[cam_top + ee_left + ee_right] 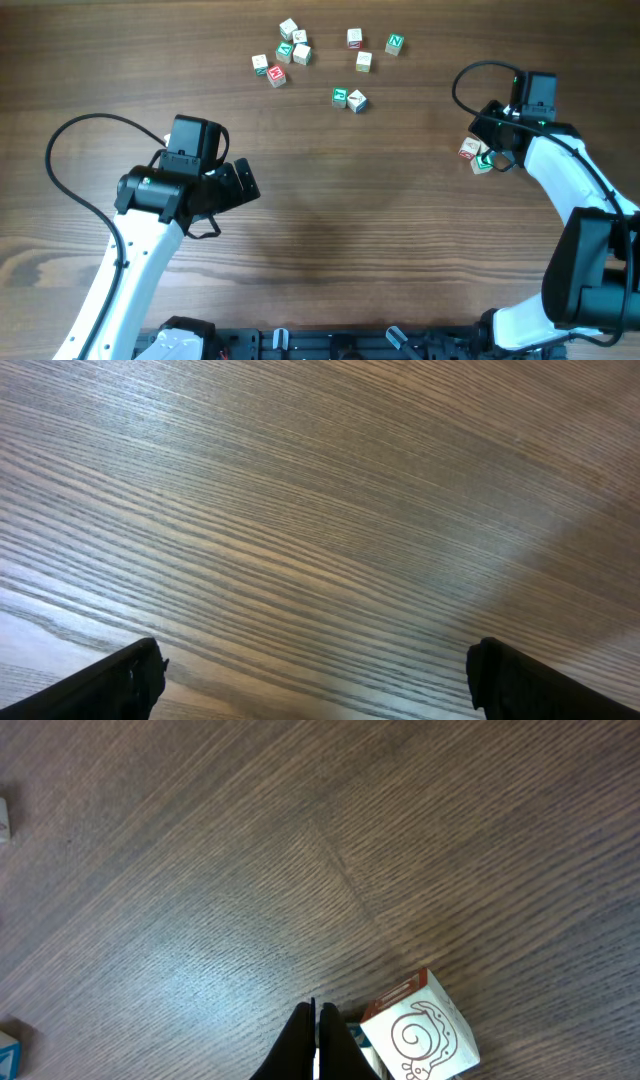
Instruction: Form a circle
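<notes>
A tight group of small wooden letter cubes lies at the right of the table, showing red, green and pale faces; no ring shape shows. My right gripper is shut and empty, its tips right beside that group. In the right wrist view the closed fingers sit just left of a pale cube with a red snail drawing, and a teal-marked cube is partly hidden between them. My left gripper hangs open over bare wood at the left, with nothing between its fingers.
A loose scatter of several similar cubes lies at the back centre of the wooden table. Two cube edges show at the left border of the right wrist view. Black cables loop from both arms.
</notes>
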Controlling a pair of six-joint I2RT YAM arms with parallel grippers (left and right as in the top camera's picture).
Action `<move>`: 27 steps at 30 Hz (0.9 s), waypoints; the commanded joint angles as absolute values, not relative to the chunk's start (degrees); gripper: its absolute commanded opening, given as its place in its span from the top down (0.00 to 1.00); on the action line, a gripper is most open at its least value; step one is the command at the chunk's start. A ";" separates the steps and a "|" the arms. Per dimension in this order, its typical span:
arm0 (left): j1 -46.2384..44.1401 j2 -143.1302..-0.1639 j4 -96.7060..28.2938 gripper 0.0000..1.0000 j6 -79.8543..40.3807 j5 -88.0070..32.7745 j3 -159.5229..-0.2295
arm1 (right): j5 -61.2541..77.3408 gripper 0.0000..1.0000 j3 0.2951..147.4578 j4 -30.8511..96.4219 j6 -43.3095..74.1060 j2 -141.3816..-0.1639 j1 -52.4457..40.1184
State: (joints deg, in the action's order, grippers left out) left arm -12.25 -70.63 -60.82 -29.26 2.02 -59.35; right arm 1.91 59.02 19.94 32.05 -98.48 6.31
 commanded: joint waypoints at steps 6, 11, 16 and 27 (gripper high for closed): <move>-11.81 -70.50 -60.82 0.00 -28.99 1.76 -59.22 | 1.76 0.95 58.72 18.70 32.99 -101.80 6.37; -11.81 -70.50 -60.82 0.00 -28.99 1.76 -59.22 | 1.28 0.96 58.72 19.53 33.04 -101.82 6.39; -11.81 -70.50 -60.82 0.00 -28.97 1.76 -59.22 | -0.86 0.96 58.72 19.62 33.26 -101.86 6.61; -11.81 -70.50 -60.82 0.00 -28.99 1.76 -59.22 | 0.03 0.96 58.72 19.86 33.58 -102.67 6.83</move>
State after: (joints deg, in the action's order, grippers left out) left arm -12.25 -70.63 -60.82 -29.26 2.02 -59.35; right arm 0.36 59.02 19.64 32.97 -101.36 6.57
